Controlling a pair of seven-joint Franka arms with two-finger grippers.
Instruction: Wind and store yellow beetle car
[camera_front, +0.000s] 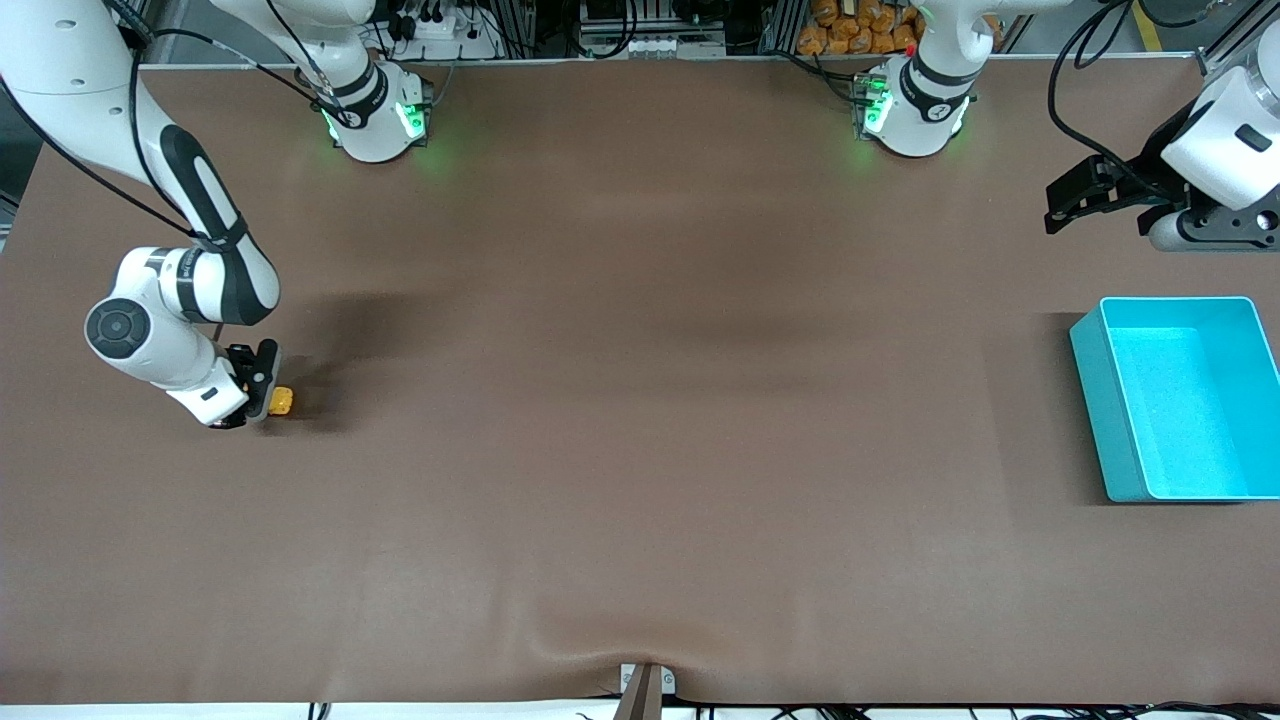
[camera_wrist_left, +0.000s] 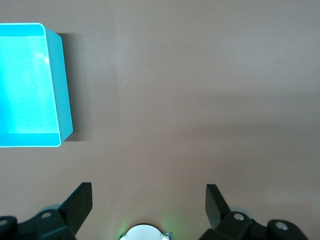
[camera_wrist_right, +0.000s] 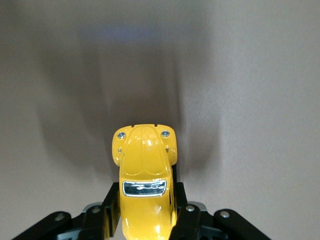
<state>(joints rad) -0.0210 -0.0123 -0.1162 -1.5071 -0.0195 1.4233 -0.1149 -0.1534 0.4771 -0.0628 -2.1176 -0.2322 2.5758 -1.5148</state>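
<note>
The yellow beetle car (camera_front: 281, 401) is a tiny yellow-orange toy with a dark window, low at the brown table near the right arm's end. My right gripper (camera_front: 262, 392) is shut on it; in the right wrist view the car (camera_wrist_right: 145, 175) sits between the black fingers (camera_wrist_right: 111, 212), its nose pointing away from the wrist. My left gripper (camera_front: 1068, 205) is open and empty, up over the table at the left arm's end. In the left wrist view its fingers (camera_wrist_left: 79, 204) stand wide apart over bare table.
A cyan bin (camera_front: 1125, 430) stands empty at the left arm's end of the table, nearer to the front camera than the left gripper; it also shows in the left wrist view (camera_wrist_left: 57, 90). A small clamp (camera_front: 645, 685) sits at the table's front edge.
</note>
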